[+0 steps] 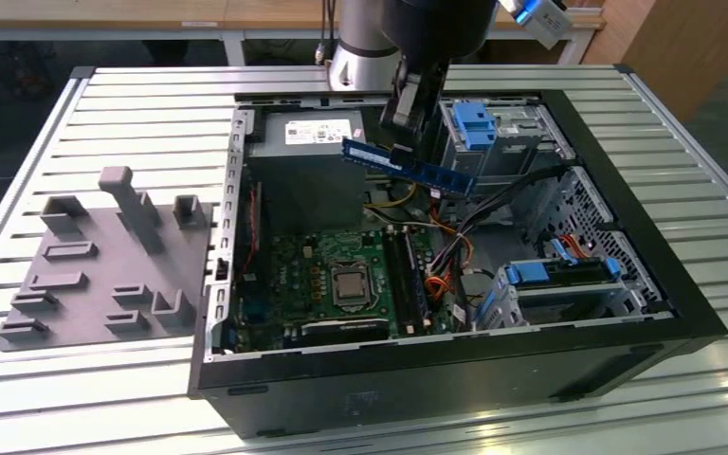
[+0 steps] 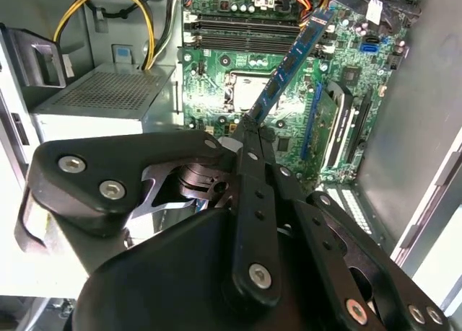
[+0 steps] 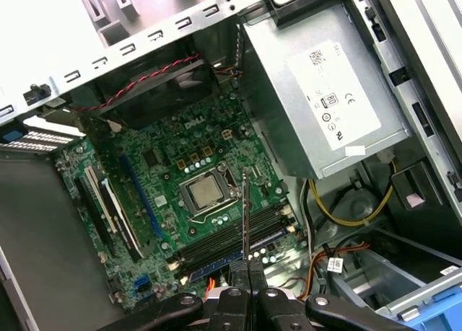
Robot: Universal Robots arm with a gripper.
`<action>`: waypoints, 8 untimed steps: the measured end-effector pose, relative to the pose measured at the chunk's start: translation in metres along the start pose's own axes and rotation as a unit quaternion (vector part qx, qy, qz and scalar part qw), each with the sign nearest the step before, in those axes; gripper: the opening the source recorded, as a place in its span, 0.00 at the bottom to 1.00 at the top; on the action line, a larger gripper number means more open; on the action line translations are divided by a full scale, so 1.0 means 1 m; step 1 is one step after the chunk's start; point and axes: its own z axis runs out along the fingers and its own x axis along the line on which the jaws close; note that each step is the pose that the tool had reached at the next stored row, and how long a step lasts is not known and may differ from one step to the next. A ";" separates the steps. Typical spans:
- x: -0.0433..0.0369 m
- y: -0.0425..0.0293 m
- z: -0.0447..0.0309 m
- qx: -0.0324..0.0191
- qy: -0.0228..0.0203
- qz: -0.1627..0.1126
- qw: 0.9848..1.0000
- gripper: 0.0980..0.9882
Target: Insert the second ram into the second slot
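So the end effector [image 2: 253,129] is pinched tight on the second ram [image 2: 290,60]. The blue stick hangs tilted in the air above the motherboard [image 1: 338,275], clear of the motherboard's memory slots [image 2: 242,34].

My gripper [image 2: 254,125]: matt black links w/ shiny metal screws. Second ram [image 2: 292,57]: blue circuit board, dark matt chips. Motherboard [image 3: 166,172]: green, semi-gloss. PSU box [image 3: 317,93]: dull grey sheet metal w/ white paper label. Table [image 1: 149,104]: ribbed, brushed alu slats. Fixture [image 1: 86,275]: matt grey plastic.
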 end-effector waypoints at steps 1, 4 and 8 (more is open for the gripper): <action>0.0000 0.0000 0.0000 0.000 0.000 0.002 1.000 0.02; 0.0000 0.0000 0.0000 0.000 0.000 0.010 1.000 0.02; 0.0000 0.0000 0.0001 0.000 -0.001 0.020 1.000 0.02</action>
